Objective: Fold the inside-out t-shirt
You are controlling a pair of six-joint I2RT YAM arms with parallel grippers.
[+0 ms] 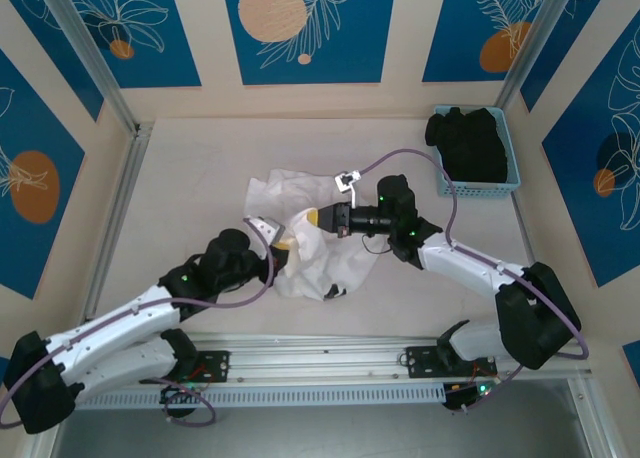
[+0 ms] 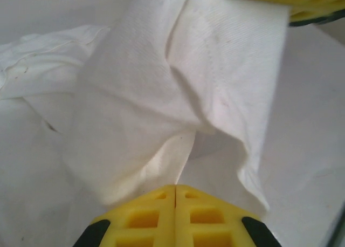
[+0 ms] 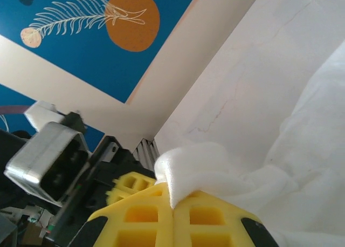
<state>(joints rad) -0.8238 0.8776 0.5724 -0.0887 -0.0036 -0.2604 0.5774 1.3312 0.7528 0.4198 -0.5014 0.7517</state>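
The inside-out t-shirt (image 1: 278, 193) is a crumpled white heap in the middle of the table. My left gripper (image 1: 284, 244) meets it from the near left, and in the left wrist view its yellow fingertips (image 2: 175, 190) are pressed together with an edge of the cloth (image 2: 161, 96) running down into them. My right gripper (image 1: 316, 218) comes in from the right, shut on a bunched fold (image 3: 188, 166) of the shirt that bulges over its tips (image 3: 172, 203). The two grippers sit close together on the same stretch of cloth, which hangs between them.
A blue basket (image 1: 482, 188) holding a black garment (image 1: 468, 143) stands at the back right. The pale table (image 1: 190, 188) is walled on three sides. An aluminium rail (image 1: 320, 363) carrying both arm bases runs along the near edge.
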